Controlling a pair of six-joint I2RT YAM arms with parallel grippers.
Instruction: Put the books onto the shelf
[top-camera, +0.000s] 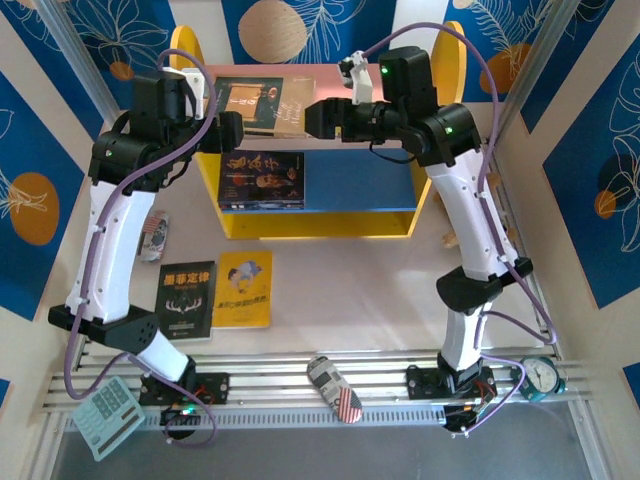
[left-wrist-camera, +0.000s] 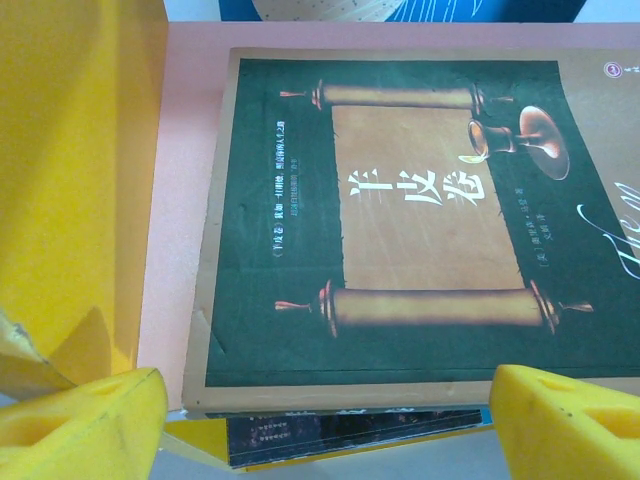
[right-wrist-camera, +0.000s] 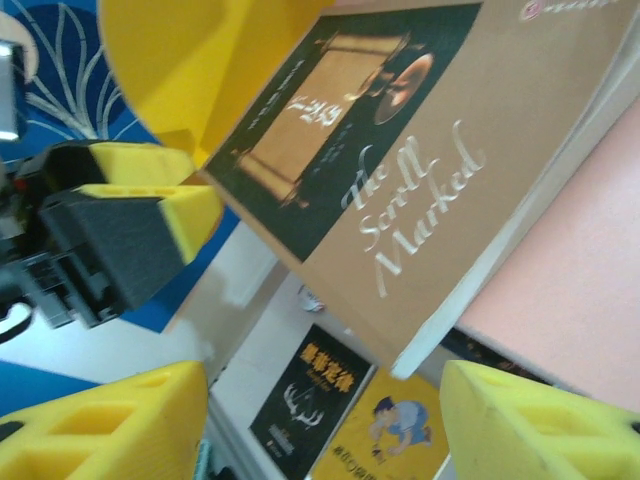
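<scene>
Pincers both spread: left gripper (left-wrist-camera: 325, 425) and right gripper (right-wrist-camera: 325, 425) flank the scroll-cover book (top-camera: 262, 105), flat on the shelf's (top-camera: 310, 222) pink top board (top-camera: 315, 80), 12 o'clock. Dark blue book (top-camera: 262, 180) on the lower board (top-camera: 355, 185). Black book (top-camera: 186, 298) and yellow book (top-camera: 243, 288) on the table (top-camera: 340, 300), 7 o'clock.

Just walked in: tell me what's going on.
Both arms reach over the pink top board of the yellow-sided shelf, where a brown paperback with a dark scroll panel lies. The left gripper and right gripper stand open at opposite ends of it. A dark book lies on the blue lower board; a black book and a yellow book wait on the table.
</scene>
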